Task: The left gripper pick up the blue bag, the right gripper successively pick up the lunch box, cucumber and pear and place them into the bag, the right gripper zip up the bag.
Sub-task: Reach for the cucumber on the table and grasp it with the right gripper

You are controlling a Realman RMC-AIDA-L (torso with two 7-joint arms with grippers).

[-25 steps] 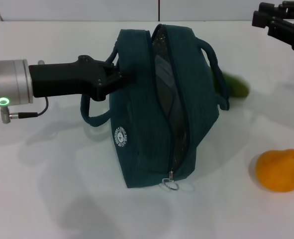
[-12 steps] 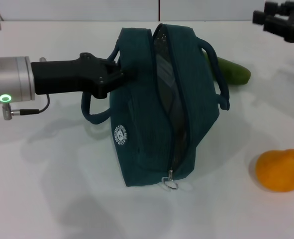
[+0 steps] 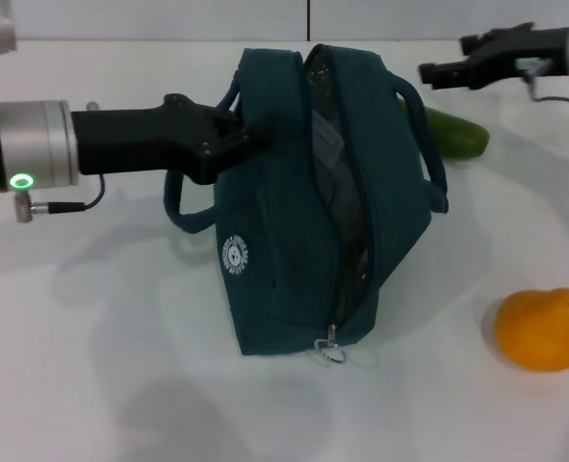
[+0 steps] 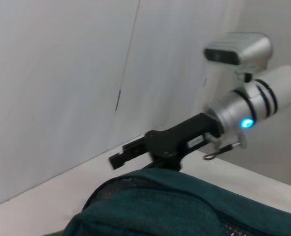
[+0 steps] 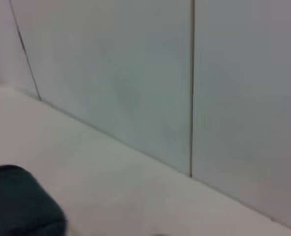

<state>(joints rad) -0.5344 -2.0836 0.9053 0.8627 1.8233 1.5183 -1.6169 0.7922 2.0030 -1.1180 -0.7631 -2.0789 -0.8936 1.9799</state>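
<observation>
The blue bag sits at the centre of the white table, tipped up with its zipper open along the top and the foil lining showing in the slot; the metal ring pull is at the 6 o'clock end, resting on the table. The lunch box is not visible on the table and, judging by the pale shape inside the opening, is likely already in the bag, though that cannot be confirmed. The left gripper comes in from 9 o'clock and is clamped on the bag's near wall by the loop handle, holding the mouth up. The cucumber lies at 2 o'clock just behind the bag's far handle, partly hidden by it. The pear lies at 4 o'clock, well apart from the bag. The right gripper hangs above the cucumber at 1–2 o'clock; its fingers are spread. Step in hand: the cucumber pick. Next move probably needs the right gripper to drop onto the exposed end of the cucumber, clear of the handle, then feed it lengthwise along the zipper slot.
</observation>
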